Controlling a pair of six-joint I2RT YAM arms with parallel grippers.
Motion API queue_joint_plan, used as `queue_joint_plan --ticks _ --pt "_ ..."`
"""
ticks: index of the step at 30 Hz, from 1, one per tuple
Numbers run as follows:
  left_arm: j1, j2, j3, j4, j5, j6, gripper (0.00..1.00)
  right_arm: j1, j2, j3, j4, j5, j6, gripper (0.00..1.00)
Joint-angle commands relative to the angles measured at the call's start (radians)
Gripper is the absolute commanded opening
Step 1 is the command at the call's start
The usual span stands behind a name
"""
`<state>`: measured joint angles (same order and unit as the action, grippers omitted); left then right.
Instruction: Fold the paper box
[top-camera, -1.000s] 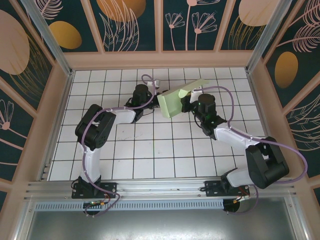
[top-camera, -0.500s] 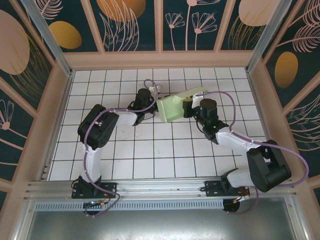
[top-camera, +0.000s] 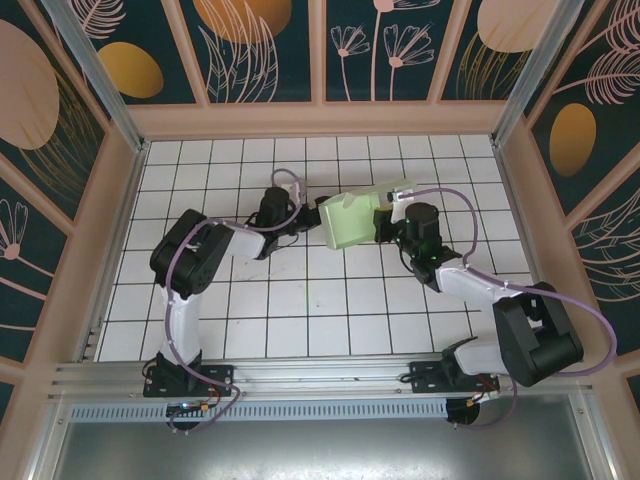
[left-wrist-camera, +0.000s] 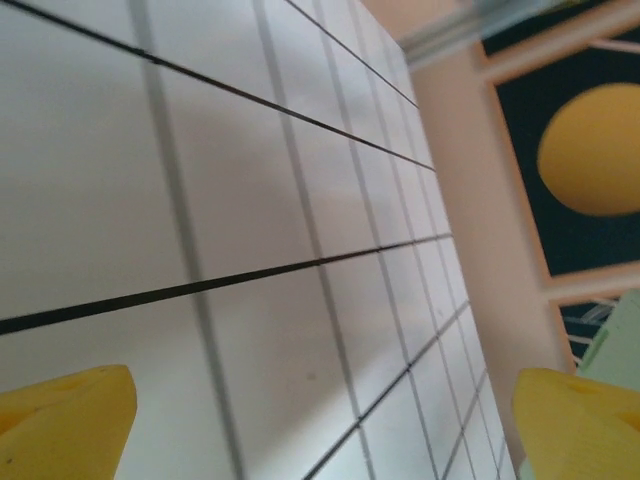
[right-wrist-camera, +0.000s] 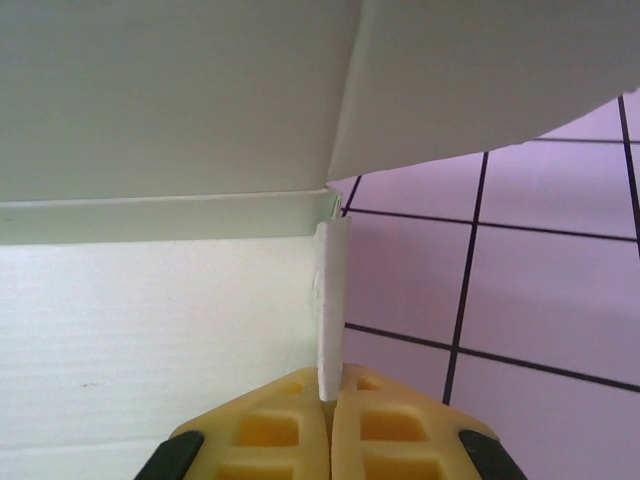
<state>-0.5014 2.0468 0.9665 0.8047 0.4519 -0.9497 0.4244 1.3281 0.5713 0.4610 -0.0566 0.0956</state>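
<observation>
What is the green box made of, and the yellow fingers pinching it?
The paper box looks like thin matte card: its pinched edge is sheet-thin and it bends along creases. The yellow fingers of the right end effector look like moulded plastic or rubber, with square recesses; hard to say which.

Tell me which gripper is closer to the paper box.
Right. The right gripper is shut on a thin edge of the paper box, touching it. The left gripper is open just off the box's left side in the top view, gripping nothing.
</observation>
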Motion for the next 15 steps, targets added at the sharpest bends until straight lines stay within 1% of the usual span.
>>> queue_joint_plan --ticks 1,5,7,11,15 --pt "0.057 -0.093 -0.099 0.053 -0.142 -0.026 0.97 -0.008 0.004 0.008 -0.083 0.028 0.027 0.0" --pt "0.083 -0.193 -0.172 0.008 -0.26 0.023 0.97 -0.004 0.089 0.076 -0.234 0.047 0.053 0.0" --pt "0.083 -0.229 -0.177 -0.032 -0.295 0.05 0.97 0.005 0.136 0.112 -0.301 0.067 0.078 0.0" --pt "0.085 -0.279 -0.206 -0.043 -0.353 0.064 0.98 0.029 0.249 0.197 -0.414 0.165 0.111 0.0" --pt "0.091 -0.307 -0.215 -0.064 -0.367 0.088 0.99 0.049 0.373 0.299 -0.542 0.245 0.135 0.0"
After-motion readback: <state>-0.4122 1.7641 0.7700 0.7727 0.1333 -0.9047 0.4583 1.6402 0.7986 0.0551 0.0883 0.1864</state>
